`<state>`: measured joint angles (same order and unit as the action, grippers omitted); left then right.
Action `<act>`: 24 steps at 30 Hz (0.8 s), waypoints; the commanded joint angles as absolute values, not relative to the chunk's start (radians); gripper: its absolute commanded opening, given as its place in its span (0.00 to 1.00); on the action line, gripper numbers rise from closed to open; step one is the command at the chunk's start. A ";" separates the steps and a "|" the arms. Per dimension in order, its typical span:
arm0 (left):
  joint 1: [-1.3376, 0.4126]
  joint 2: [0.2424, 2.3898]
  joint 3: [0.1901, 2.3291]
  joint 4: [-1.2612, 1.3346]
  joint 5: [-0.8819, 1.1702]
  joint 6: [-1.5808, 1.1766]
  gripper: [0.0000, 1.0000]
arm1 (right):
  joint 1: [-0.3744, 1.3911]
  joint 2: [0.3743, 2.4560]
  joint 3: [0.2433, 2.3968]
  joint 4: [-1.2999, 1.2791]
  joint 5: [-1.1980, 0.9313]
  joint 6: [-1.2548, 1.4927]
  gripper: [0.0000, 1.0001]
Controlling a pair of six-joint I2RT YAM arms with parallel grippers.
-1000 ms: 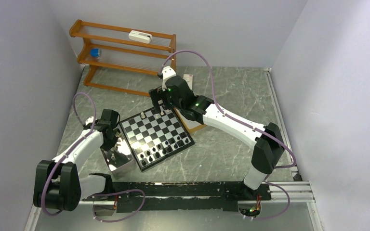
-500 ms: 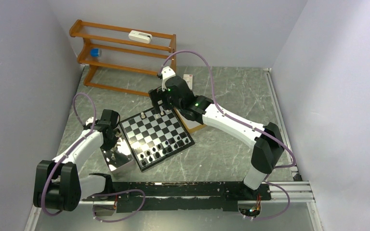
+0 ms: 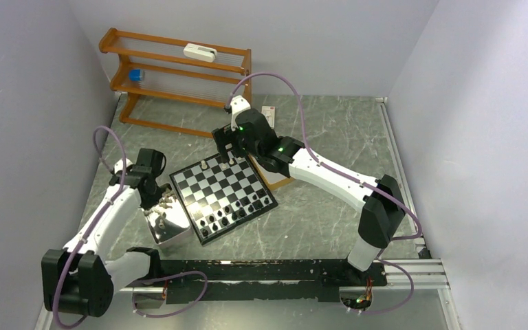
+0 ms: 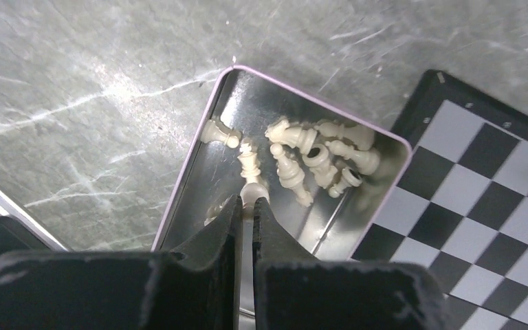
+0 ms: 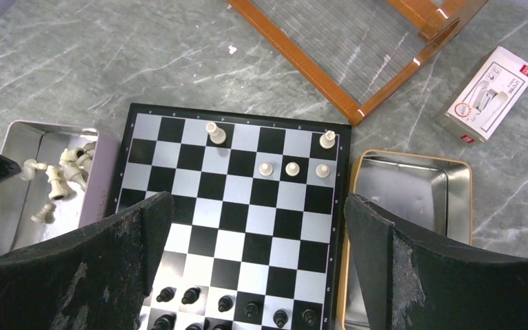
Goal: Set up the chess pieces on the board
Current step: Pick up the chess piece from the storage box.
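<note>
Left gripper is clamped on one small cream-white chess piece above the shiny rectangular metal tray. Keep lifting straight up, clear of the loose pieces just ahead, then carry it right to the black-and-silver checked board.

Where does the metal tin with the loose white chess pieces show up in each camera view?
Top external: tin lower left of centre, beside the board.
Left wrist: tin in the centre.
Right wrist: tin at the left edge.
Shared landmark: the board, beside the tin in all three.
</note>
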<state>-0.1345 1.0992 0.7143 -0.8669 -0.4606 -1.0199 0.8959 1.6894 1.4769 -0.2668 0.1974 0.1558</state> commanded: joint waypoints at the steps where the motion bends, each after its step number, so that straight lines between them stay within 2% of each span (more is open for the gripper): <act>1: -0.132 1.052 0.803 -0.957 -0.509 -0.952 0.05 | 0.892 1.680 1.497 -0.285 0.205 0.155 1.00; 12: -0.139 1.076 0.989 -0.769 -0.327 -0.571 0.05 | 0.890 1.538 1.331 -0.227 0.239 0.192 1.00; 19: -0.176 1.196 0.991 -0.626 -0.204 -0.488 0.05 | 0.891 1.436 1.231 -0.203 0.275 0.198 1.00; 24: -0.255 1.256 0.971 -0.562 -0.243 -0.477 0.05 | 0.891 1.393 1.189 -0.191 0.298 0.199 1.00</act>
<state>-0.1982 1.2320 0.9745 -0.6621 -0.2474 -0.5247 0.8955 1.4284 1.2148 -0.2298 0.2562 0.1871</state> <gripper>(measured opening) 0.096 0.997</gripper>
